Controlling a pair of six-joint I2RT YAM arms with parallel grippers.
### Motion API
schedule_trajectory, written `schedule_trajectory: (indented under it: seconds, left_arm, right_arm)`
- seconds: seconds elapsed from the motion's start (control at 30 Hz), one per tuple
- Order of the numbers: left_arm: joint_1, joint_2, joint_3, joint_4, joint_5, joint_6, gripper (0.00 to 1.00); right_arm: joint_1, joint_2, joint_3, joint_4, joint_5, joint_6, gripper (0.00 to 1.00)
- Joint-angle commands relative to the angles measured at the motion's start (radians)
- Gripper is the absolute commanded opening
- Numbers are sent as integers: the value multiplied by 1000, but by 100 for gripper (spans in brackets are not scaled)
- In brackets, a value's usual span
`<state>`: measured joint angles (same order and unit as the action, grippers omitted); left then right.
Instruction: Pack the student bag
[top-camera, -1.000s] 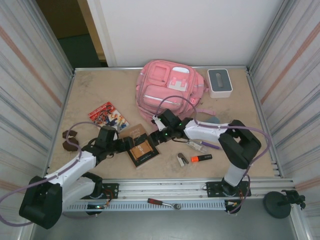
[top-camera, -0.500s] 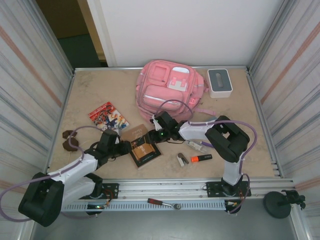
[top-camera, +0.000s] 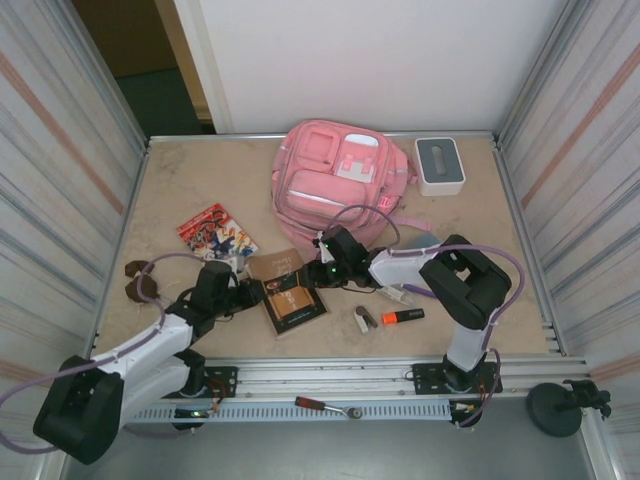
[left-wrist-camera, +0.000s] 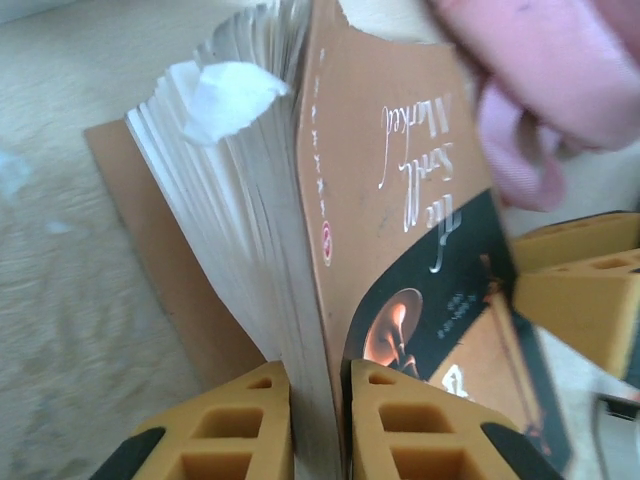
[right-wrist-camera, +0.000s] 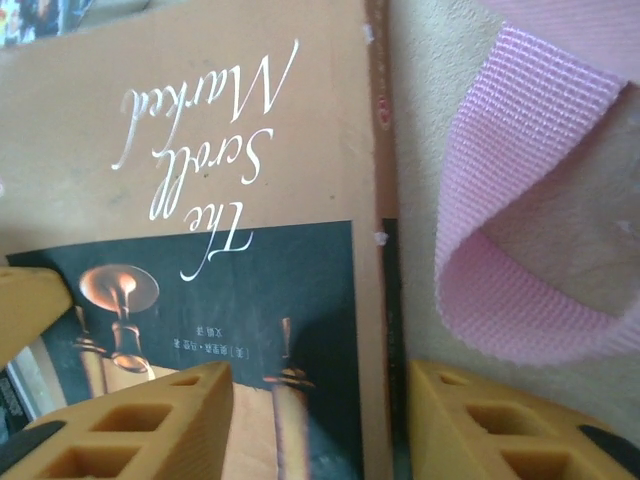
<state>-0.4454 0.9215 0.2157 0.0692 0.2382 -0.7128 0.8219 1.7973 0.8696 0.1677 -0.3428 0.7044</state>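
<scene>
- Right now your left gripper (left-wrist-camera: 320, 425) has its yellow fingers closed on the front cover and a thick block of pages of the brown paperback book with a dark lower panel (left-wrist-camera: 400, 200), and the cover is raised so that the pages fan open
- Your right gripper (right-wrist-camera: 315, 400) has its jaws apart, straddling the spine edge of the same book: one finger is over the cover and the other is beside a loop of pink woven strap (right-wrist-camera: 520, 200); I see nothing clamped
- The book's back cover lies on the beige table (top-camera: 200, 180), just in front of the large soft pink fabric backpack (top-camera: 335, 185), which sits at the far middle with its front pockets facing up
- Nothing looks packed, so I judge you are on the first item; from above I cannot tell whether any compartment is unzipped
- Left to pack, as I read it: the colourful comic booklet (top-camera: 215, 232), the orange highlighter (top-camera: 403, 316) and the pens (top-camera: 398, 292)
- You hold the front cover and a thick block of pages but not the back cover, so the book may flop; take the whole book before lifting
</scene>
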Motion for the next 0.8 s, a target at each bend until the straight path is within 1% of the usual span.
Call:
schedule_trajectory:
  seconds: [0.0,0.07,0.2,0.33,0.4,0.5,0.6,0.7,0.73,0.77]
  left_arm:
    - [-4,-71,-13,103,144,-4,0]
    - [25,-100,-16,137,210,-6,0]
    - [106,-138,-38,238,354,-48,0]
    - [148,-152,-50,322,434,-95,0]
    - [168,-152,-56,378,469,-133,0]
    - [197,-156,-64,458,513,-194,0]
    - [220,-175,-62,489,533,-231,0]
    - [234,-193,-58,493,539,-244,0]
    - [235,-193,-55,492,541,-244,0]
    - [237,-188,-53,492,539,-244,0]
  right_arm:
    - [-26,-57,-15,44,-68,-9,55]
    - [-40,-68,-20,36,-93,-26,60]
    - [-75,-91,-37,50,-184,-43,69]
    - [-91,-108,-52,96,-263,-44,73]
    - [-94,-110,-55,115,-282,-35,75]
    - [-96,-102,-61,145,-302,-19,76]
    - [-106,-102,-80,188,-314,-7,79]
    - [-113,-97,-95,307,-387,28,79]
    - [-113,-93,-96,362,-421,49,78]
    - [-113,-89,-96,420,-454,76,74]
